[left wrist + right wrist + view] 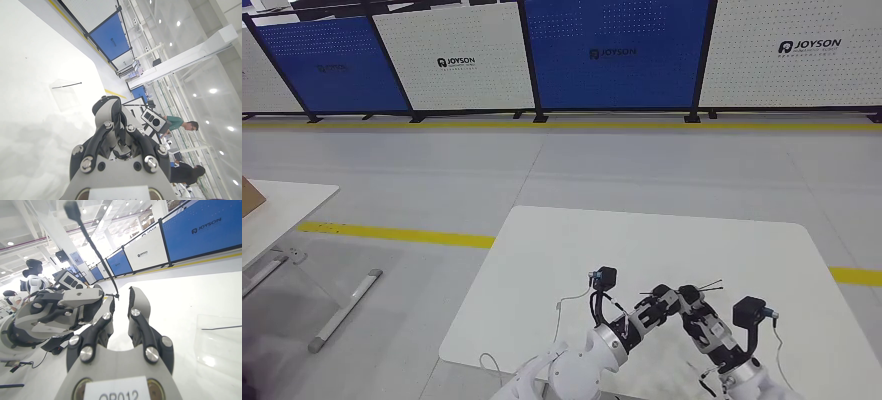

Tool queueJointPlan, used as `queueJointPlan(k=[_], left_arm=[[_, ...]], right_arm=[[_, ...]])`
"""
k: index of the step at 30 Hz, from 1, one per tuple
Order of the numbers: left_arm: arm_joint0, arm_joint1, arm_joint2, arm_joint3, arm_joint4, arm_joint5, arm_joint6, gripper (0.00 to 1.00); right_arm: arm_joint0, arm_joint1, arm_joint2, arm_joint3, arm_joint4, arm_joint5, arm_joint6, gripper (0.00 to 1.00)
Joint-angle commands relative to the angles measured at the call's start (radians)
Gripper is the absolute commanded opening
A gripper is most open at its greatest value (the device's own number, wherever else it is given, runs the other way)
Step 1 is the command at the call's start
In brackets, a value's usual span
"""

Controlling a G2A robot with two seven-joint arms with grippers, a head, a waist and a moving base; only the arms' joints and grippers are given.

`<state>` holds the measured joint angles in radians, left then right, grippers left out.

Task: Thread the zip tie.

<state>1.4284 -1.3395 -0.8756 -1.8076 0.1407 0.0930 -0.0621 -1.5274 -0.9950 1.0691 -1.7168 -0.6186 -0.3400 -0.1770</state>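
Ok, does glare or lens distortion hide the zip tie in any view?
Left wrist view: the table is washed out white, yet the spare tie at the clear box reads dark. Right wrist view: wide-angle bending, the zip tie held by the left gripper looms large. Top view: even light, no glare.

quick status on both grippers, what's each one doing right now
left gripper: closed on the zip tie.
right gripper: open, jaws apart, holding nothing.

3 zip ties (98, 255), 1 clear tray (217, 351), 1 table (642, 240).
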Motion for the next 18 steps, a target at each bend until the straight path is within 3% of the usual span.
queueJointPlan(k=[1, 2, 6, 9, 11, 12, 18], left_arm=[[0.000, 0.000, 0.000, -0.001, -0.001, 0.001, 0.001, 0.00], [0.000, 0.000, 0.000, -0.001, -0.001, 0.001, 0.002, 0.00], [0.000, 0.000, 0.000, -0.002, 0.000, 0.002, 0.003, 0.00], [0.000, 0.000, 0.001, -0.003, 0.000, 0.005, 0.003, 0.00], [0.000, 0.000, 0.000, -0.003, -0.001, 0.005, 0.003, 0.00], [0.000, 0.000, 0.000, -0.003, 0.000, 0.005, 0.003, 0.00], [0.003, 0.000, -0.002, -0.004, -0.005, -0.003, 0.005, 0.00]], right_arm=[[-0.001, 0.001, 0.002, -0.002, 0.001, 0.000, 0.000, 0.17], [-0.002, 0.001, 0.002, -0.003, 0.002, 0.000, -0.001, 0.10], [-0.003, 0.003, 0.002, -0.005, 0.003, 0.000, -0.004, 0.03], [-0.002, 0.003, 0.001, -0.006, 0.004, 0.000, -0.007, 0.08], [-0.002, 0.004, 0.000, -0.006, 0.006, 0.000, -0.008, 0.06], [-0.001, 0.004, 0.000, -0.006, 0.006, 0.000, -0.008, 0.00], [0.007, 0.004, -0.008, 0.009, 0.001, 0.000, -0.003, 0.00]])
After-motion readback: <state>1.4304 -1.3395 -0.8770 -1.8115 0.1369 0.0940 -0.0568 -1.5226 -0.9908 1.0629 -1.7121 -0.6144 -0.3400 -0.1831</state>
